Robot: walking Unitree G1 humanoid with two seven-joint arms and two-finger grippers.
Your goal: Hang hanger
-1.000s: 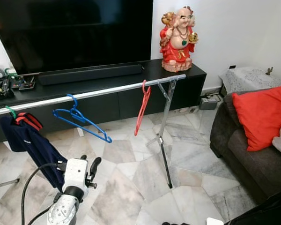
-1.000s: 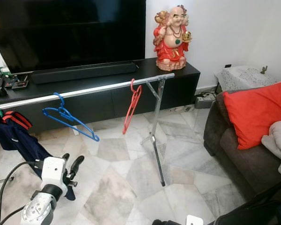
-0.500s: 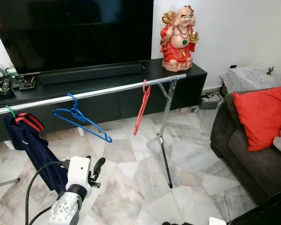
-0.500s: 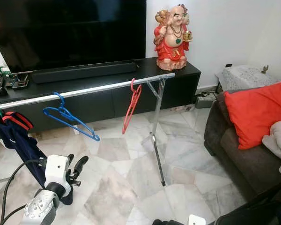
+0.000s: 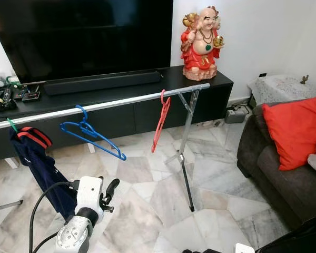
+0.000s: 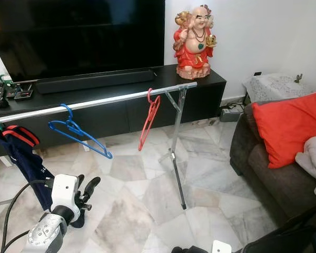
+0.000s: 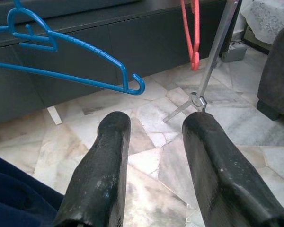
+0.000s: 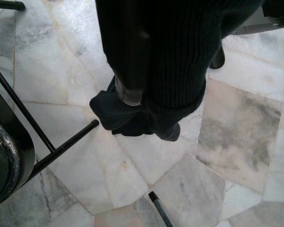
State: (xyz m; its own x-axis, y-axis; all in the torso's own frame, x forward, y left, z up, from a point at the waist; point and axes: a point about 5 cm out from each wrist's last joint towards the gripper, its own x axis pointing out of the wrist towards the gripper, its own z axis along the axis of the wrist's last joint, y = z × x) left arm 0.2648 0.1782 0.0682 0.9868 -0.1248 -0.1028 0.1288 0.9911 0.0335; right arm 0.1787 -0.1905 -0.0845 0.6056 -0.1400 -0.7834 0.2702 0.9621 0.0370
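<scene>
A silver clothes rail (image 5: 121,103) runs in front of the TV cabinet. A blue hanger (image 5: 92,138) hangs tilted near its middle, and a red hanger (image 5: 159,124) hangs edge-on close to the right end. At the left end a navy garment (image 5: 37,163) hangs on a green hook. My left gripper (image 5: 106,188) is low at the lower left, below the blue hanger (image 7: 75,78), open with nothing between its fingers (image 7: 109,156). Close before my right wrist camera hangs a dark knitted cloth (image 8: 180,56) over the marble floor.
The rail's crossed right leg (image 5: 187,179) stands on the marble floor. A black TV cabinet (image 5: 216,84) with a red statue (image 5: 201,45) lies behind. A dark sofa (image 5: 284,184) with a red cushion (image 5: 295,126) is on the right.
The view has shifted a little. My left gripper sits slightly lower and further right in the picture, still open. The hangers on the rail have not moved.
</scene>
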